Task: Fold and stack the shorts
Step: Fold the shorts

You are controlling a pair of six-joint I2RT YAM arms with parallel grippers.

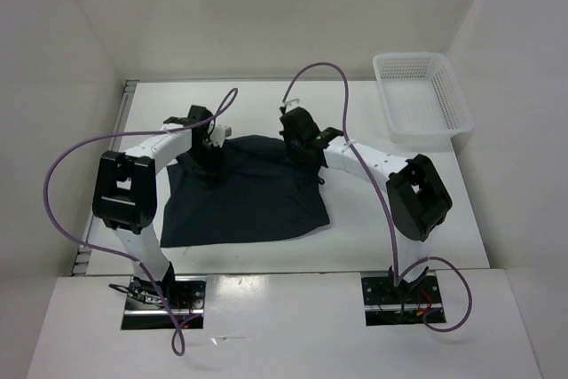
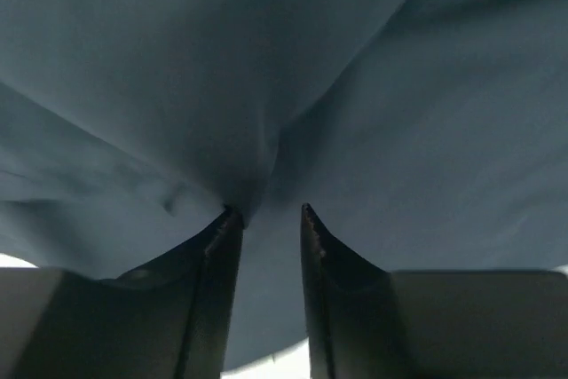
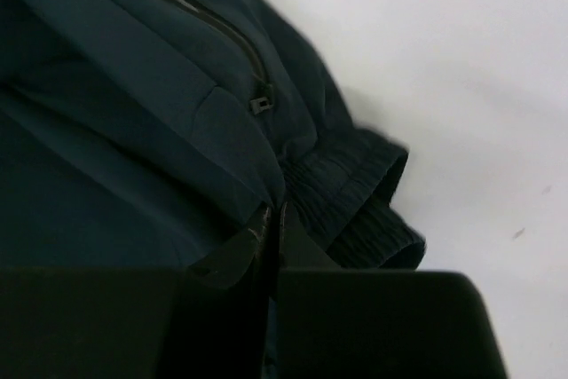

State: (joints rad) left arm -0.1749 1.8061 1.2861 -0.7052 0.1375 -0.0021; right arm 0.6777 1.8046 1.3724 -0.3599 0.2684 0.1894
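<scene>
At the far edge of the cloth, the right gripper [image 3: 273, 212] is clamped on a fold of the shorts [image 1: 248, 193] just beside the gathered waistband [image 3: 355, 194], while the left gripper [image 2: 266, 210] stands slightly parted against creased fabric, and whether it holds any cannot be told. The shorts lie spread left of centre on the white table [image 1: 257, 108], long axis running between its left and right edges, waistband visible only at their far right corner, leg openings lost in the dark cloth. A white mesh basket [image 1: 429, 136] sits in the table's far right corner; plain white walls [image 1: 266, 6] enclose the table.
</scene>
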